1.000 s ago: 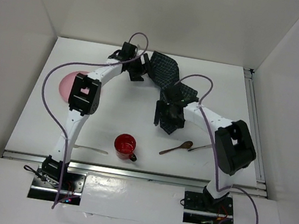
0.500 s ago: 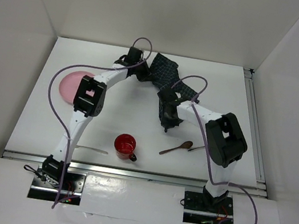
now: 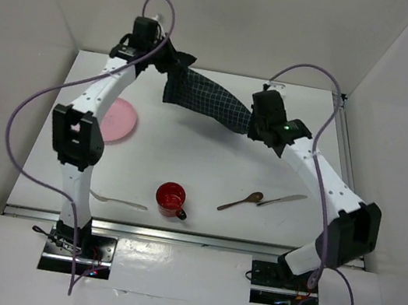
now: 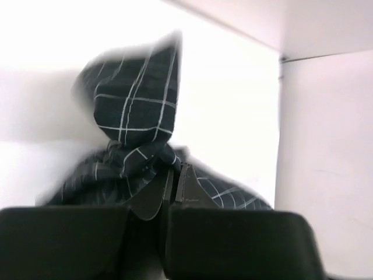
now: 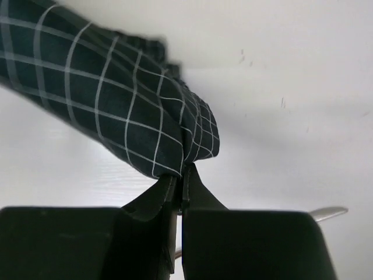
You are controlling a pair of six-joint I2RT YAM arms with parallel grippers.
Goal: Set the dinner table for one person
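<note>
Top: checked cloth [image 3: 205, 99] spans above dinner table [image 3: 209, 169], long axis left-right. Left gripper [image 3: 171, 60] holds one end, right gripper [image 3: 255, 120] the other.
Left wrist: jaws pinched on cloth.
Right wrist: jaws pinched on cloth corner, table beneath.

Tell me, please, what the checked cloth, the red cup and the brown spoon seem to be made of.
Checked cloth: woven fabric with a matte look; it sags and bunches into soft folds. Red cup: rigid, smooth and evenly red, so ceramic or plastic; it is too small here to tell which. Spoon: likely wood, given its even, dull brown surface, though brown plastic is possible.
</note>
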